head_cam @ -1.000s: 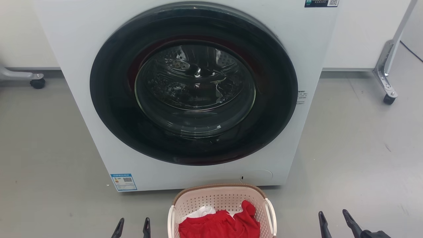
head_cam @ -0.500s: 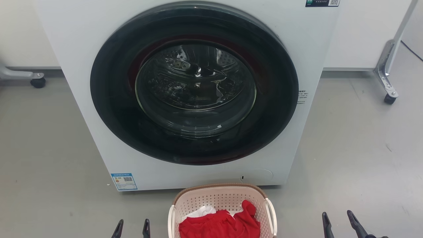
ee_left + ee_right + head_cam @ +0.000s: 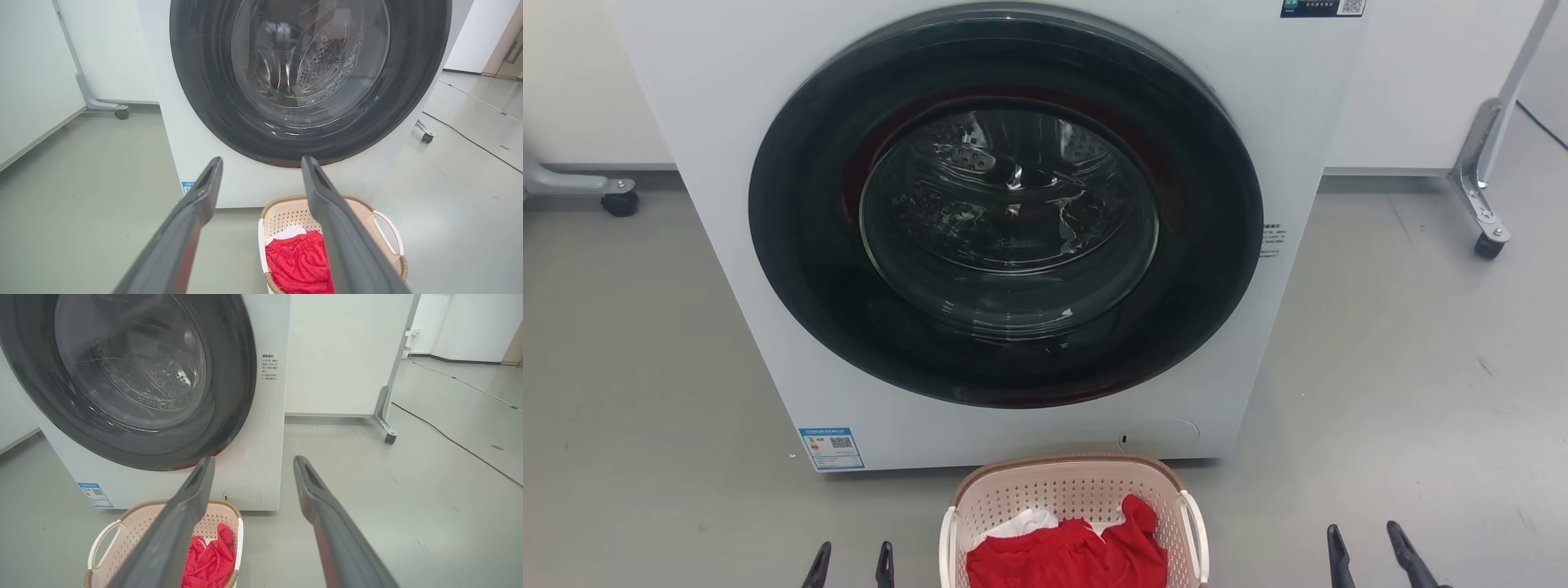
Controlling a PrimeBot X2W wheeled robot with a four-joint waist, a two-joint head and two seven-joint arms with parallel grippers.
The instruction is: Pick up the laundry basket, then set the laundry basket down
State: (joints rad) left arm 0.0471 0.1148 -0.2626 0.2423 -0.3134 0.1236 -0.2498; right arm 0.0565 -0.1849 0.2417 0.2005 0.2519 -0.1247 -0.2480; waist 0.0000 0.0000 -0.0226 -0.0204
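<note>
The laundry basket (image 3: pixel 1070 490) stands on the grey floor just before the washing machine, pale pink-cream with perforated walls, a brown rim and white side handles; red and white clothes lie in it. It also appears in the left wrist view (image 3: pixel 286 212) and the right wrist view (image 3: pixel 135 522). My left gripper (image 3: pixel 849 559) is open at the bottom edge, left of the basket and apart from it. Well to the basket's right, my right gripper (image 3: pixel 1368 543) is open too. Both hold nothing (image 3: pixel 261 163) (image 3: pixel 253 461).
A white front-loading washing machine (image 3: pixel 1005 220) with a shut dark round door stands right behind the basket. Wheeled frame legs sit at the far left (image 3: pixel 619 202) and far right (image 3: pixel 1489 245). A cable (image 3: pixel 457 443) runs across the floor to the right.
The right gripper has slid a little right and down toward the frame's bottom edge. The left gripper and the basket have stayed put. The camera shifted slightly.
</note>
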